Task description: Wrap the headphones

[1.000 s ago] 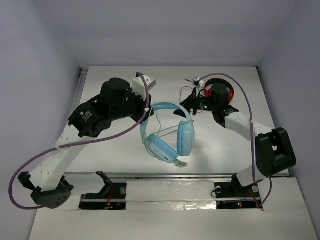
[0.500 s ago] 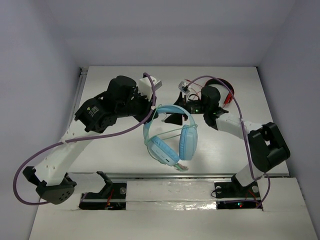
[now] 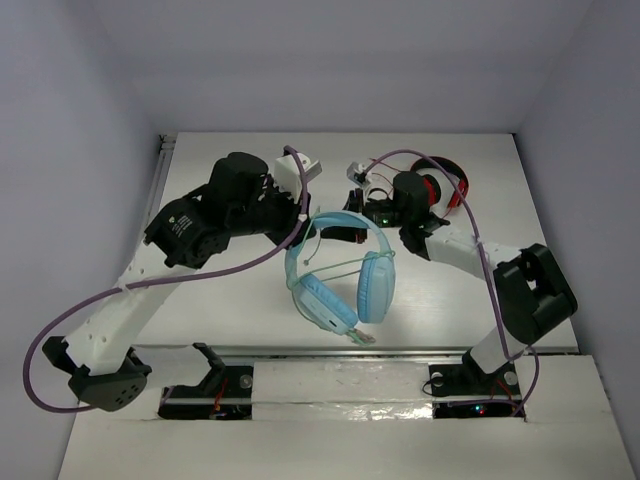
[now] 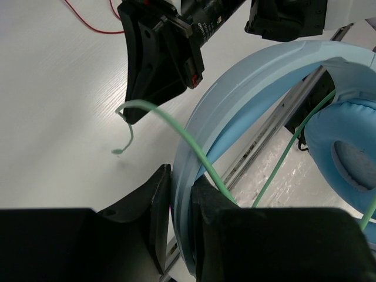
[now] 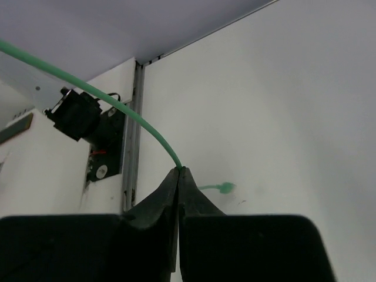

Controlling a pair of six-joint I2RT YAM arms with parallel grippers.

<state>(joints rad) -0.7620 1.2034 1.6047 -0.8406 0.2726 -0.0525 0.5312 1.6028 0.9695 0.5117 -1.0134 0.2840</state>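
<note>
The light blue headphones hang above the table, earcups down. My left gripper is shut on their blue headband, which sits clamped between both fingers. The thin pale green cable arcs from the headband side to my right gripper, which is just beyond the headband. In the right wrist view that gripper is shut on the cable near its end. The short tail with the plug sticks out past the tips. More cable runs between the earcups.
Red-and-black headphones lie at the back right behind the right arm, and their red cable trails on the white table. A metal rail runs along the table's front edge. Grey walls close in the sides and back.
My right gripper moved slightly left and toward the front beside the blue headband and shut on the green cable. The left arm shifted slightly, still holding the headphones.
</note>
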